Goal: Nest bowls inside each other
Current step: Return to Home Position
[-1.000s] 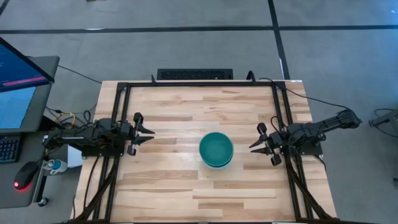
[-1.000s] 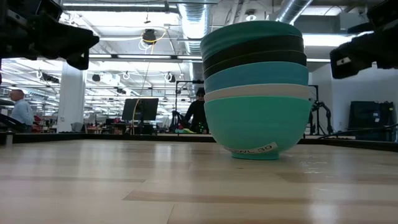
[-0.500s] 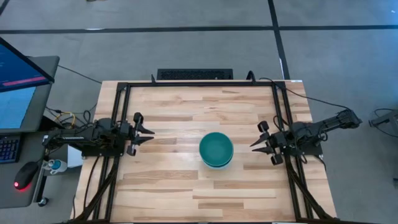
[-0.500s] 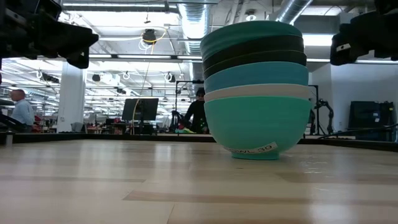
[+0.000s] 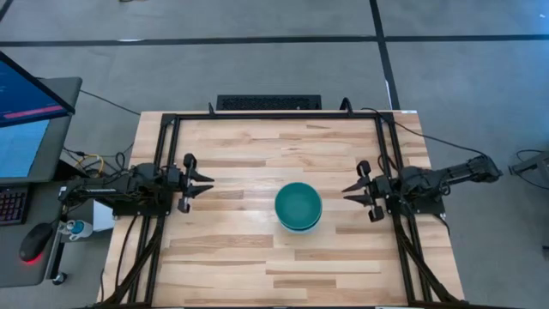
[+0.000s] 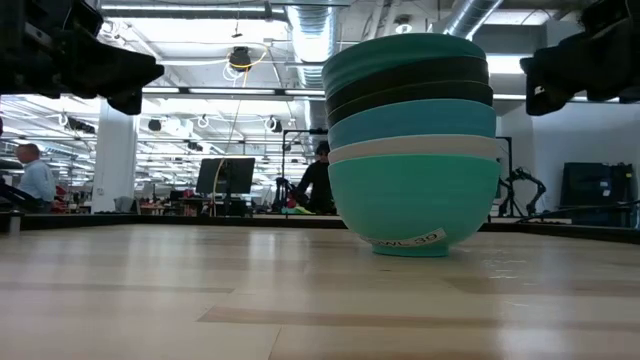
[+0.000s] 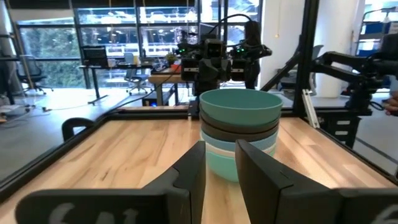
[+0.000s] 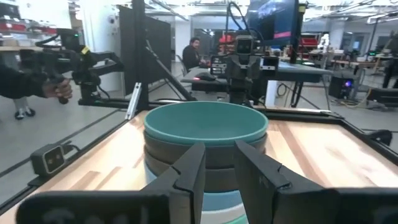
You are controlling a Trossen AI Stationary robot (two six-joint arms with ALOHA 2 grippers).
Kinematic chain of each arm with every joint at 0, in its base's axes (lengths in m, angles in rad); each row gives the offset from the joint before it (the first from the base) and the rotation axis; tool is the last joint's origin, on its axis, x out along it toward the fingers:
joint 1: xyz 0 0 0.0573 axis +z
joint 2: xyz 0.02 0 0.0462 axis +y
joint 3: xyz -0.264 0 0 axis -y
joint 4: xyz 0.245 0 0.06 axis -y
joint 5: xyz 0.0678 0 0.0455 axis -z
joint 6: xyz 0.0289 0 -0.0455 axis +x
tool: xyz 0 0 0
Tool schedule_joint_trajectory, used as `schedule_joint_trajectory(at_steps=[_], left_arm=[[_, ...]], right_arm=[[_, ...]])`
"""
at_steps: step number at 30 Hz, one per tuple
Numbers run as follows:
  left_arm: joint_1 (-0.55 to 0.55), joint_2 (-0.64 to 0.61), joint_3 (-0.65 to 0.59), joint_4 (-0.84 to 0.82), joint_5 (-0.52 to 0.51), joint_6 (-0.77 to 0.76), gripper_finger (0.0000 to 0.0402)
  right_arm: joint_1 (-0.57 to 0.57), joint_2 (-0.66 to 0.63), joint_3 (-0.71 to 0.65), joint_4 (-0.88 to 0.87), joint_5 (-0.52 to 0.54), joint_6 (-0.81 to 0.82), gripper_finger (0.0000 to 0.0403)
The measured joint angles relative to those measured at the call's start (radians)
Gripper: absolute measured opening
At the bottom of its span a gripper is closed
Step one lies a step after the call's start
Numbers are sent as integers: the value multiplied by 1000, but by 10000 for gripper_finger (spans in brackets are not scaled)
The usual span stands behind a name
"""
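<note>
This is a robotics lab set inside a large open-plan workspace. A pale butcher-block wooden table (image 5: 257,257) is boxed in by a black metal frame (image 5: 360,115). A dark jointed robot arm is mounted at each side edge, with the left pincer (image 5: 208,183) and right pincer (image 5: 346,193) pointing inward. Off the table's left edge sit a lit computer monitor (image 5: 26,94), a black keyboard (image 5: 9,204) and a black mouse (image 5: 34,243), and the grey concrete floor (image 5: 257,60) spreads around. Beyond the table are exposed silver ceiling ducts (image 6: 310,30), strip lights, desks with dark screens (image 6: 228,177), tall windows (image 7: 106,37) and a seated person (image 6: 38,175).
</note>
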Motion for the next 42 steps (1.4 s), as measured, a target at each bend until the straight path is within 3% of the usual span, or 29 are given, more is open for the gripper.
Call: schedule_joint_trajectory(at_steps=[18, 21, 26, 33, 42], left_arm=[[0, 0, 0, -60, -27, -67, 80], [0, 0, 0, -61, -40, -48, 80], [0, 0, 0, -43, -126, 47, 80], [0, 0, 0, 23, -269, 44, 80], [0, 0, 0, 27, -192, 89, 80]], right_arm=[[-26, 0, 0, 0, -1, -1, 107], [-28, 0, 0, 0, -1, -64, 107], [-28, 0, 0, 0, 3, -180, 107], [-51, 0, 0, 23, 147, -55, 107], [-172, 0, 1, 90, 150, -39, 107]])
